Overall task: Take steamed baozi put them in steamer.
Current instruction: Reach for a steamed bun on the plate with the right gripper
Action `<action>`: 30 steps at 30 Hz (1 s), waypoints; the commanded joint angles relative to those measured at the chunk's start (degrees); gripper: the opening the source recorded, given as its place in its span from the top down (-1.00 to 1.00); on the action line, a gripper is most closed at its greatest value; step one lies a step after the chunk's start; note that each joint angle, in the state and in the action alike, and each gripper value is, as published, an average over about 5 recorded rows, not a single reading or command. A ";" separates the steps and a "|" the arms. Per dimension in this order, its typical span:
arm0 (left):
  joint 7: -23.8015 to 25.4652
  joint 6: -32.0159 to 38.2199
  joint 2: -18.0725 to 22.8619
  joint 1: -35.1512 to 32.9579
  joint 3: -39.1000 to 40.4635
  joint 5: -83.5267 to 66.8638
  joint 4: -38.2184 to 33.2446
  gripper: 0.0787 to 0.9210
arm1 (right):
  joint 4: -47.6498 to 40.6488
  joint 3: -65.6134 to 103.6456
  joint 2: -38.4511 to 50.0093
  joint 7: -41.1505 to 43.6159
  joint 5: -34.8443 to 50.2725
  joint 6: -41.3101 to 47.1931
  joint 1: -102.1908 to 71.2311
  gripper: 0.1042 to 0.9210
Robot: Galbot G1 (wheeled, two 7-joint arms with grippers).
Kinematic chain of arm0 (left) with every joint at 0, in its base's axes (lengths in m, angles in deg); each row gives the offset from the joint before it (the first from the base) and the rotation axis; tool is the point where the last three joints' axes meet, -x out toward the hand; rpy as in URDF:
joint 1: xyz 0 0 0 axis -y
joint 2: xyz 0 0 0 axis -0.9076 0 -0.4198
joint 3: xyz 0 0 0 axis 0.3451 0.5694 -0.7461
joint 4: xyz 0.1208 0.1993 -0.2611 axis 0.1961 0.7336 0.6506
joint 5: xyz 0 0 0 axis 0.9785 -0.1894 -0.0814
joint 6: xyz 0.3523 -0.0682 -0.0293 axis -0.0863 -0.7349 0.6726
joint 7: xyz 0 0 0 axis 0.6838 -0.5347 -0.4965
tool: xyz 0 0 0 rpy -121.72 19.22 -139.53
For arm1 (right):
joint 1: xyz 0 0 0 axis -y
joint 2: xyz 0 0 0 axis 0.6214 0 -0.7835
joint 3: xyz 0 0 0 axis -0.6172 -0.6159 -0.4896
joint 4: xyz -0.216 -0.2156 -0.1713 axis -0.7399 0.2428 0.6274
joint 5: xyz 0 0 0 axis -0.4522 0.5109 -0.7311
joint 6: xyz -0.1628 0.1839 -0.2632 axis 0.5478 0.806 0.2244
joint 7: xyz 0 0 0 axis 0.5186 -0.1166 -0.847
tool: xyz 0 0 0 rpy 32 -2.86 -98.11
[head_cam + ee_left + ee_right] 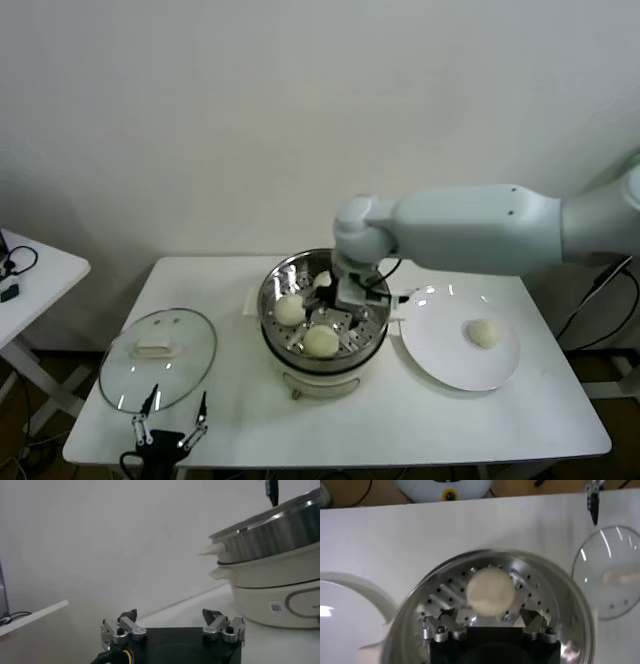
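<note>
Steamed baozi, small round cream-white dough buns: three (289, 310) (320, 341) on the perforated tray of the round stainless-steel steamer (275, 281); one (484, 333) on the flat white plate (440, 360) beside it. Right gripper (345, 300) inside the steamer, fingers spread, grasping nothing. Left gripper (172, 420) near the table's front edge by the round glass lid (120, 375), fingers released.

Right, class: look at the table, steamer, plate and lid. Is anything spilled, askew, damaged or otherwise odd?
Nothing stands out. The steamer sits upright with baozi on its tray, one baozi remains on the plate, and the glass lid lies flat beside it.
</note>
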 commanded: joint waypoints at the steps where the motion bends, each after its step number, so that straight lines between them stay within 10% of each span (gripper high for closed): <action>1: 0.04 0.00 2.17 -0.23 0.01 -0.01 -0.46 -0.77 | -1.46 -15.71 11.59 4.60 24.93 13.64 17.02 -0.76; 9: 0.12 0.11 2.00 0.24 0.32 -0.74 -0.66 -0.77 | -6.53 -18.09 22.27 -0.52 26.57 29.66 9.08 -0.76; 30: 0.66 0.53 2.80 -0.19 1.20 -3.18 -2.89 -0.77 | -21.91 -0.42 26.67 -2.17 10.57 26.86 -18.59 -0.76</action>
